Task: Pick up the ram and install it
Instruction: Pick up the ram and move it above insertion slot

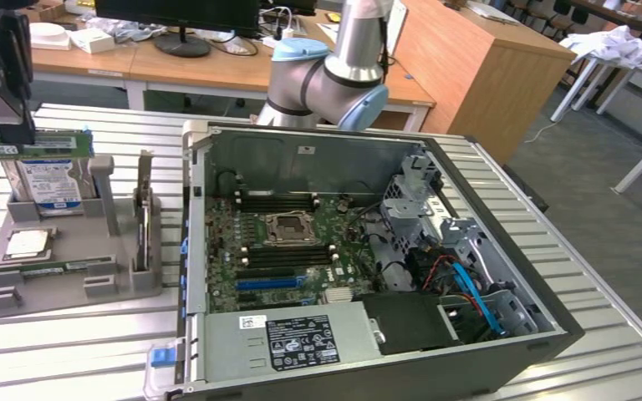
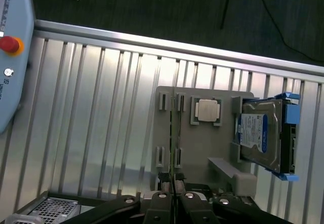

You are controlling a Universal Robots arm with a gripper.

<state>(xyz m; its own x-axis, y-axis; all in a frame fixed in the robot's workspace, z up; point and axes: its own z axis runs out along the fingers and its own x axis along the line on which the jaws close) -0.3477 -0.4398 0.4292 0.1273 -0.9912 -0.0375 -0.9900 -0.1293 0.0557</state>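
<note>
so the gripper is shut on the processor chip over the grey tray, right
Not quite. The gripper is shut on the ram, not the processor chip, which lies in its seat on the grey tray. The wrist view shows this.

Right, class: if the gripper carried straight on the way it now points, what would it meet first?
Most likely the grey holder, at the clips beside the processor. The gripper, shut on the ram, points down at it, so the ram's lower edge would touch first. How high it hangs is hard to judge.
</note>
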